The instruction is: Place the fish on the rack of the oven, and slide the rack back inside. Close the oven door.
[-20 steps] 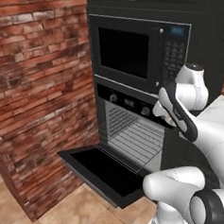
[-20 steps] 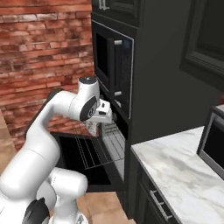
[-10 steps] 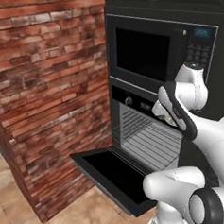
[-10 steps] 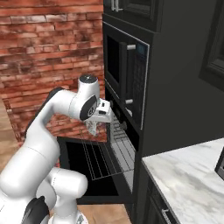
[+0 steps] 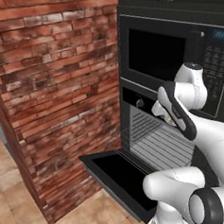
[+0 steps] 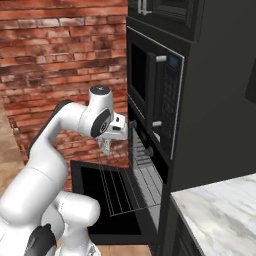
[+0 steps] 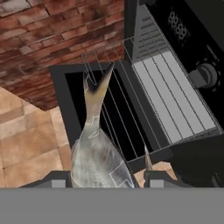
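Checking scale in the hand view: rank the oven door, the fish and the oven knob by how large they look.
1. oven door
2. fish, though nearness to the camera inflates it
3. oven knob

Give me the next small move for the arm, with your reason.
Probably lower the fish onto the rack. The tool holds it above the pulled-out rack, over the open oven door, and the fish hangs clear of the bars.

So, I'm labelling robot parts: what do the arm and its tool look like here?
The arm is made of glossy white rounded segments with dark grey to black bands and caps at the joints. The tool is a pale boxy hand; two small dark fingertips show in the hand view. No cables are visible.
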Robot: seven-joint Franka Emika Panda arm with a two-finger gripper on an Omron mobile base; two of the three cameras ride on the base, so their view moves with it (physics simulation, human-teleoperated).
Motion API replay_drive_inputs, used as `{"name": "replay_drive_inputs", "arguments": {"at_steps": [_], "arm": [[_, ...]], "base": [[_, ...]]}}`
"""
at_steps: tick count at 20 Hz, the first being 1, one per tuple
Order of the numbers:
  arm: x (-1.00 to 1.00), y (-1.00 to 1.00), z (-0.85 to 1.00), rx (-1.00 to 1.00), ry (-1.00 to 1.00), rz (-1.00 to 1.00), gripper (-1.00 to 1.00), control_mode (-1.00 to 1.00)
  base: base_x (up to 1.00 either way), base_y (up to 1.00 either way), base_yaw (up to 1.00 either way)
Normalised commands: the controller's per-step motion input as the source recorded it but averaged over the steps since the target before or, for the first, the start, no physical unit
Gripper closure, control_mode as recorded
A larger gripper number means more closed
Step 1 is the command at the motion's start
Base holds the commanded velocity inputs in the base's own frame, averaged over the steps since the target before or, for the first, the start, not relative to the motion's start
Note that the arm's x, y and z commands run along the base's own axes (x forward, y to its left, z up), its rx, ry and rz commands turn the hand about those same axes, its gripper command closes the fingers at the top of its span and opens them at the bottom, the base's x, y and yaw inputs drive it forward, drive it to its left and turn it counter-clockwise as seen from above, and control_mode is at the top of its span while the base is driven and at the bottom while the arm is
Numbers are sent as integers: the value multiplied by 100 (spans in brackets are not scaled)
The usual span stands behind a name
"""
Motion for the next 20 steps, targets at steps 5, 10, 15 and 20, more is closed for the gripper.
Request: {"name": "replay_drive_inputs", "arguments": {"at_steps": [5, 10, 15, 20], "arm": [[3, -7, -11, 0, 1, 2, 100, -100], [0, -15, -49, 0, 1, 0, 100, -100], [39, -19, -84, -1, 3, 0, 100, -100], [82, 0, -99, -8, 5, 0, 100, -100]], "base": [[12, -11, 3], [0, 0, 0], [0, 0, 0], [0, 0, 0]]}}
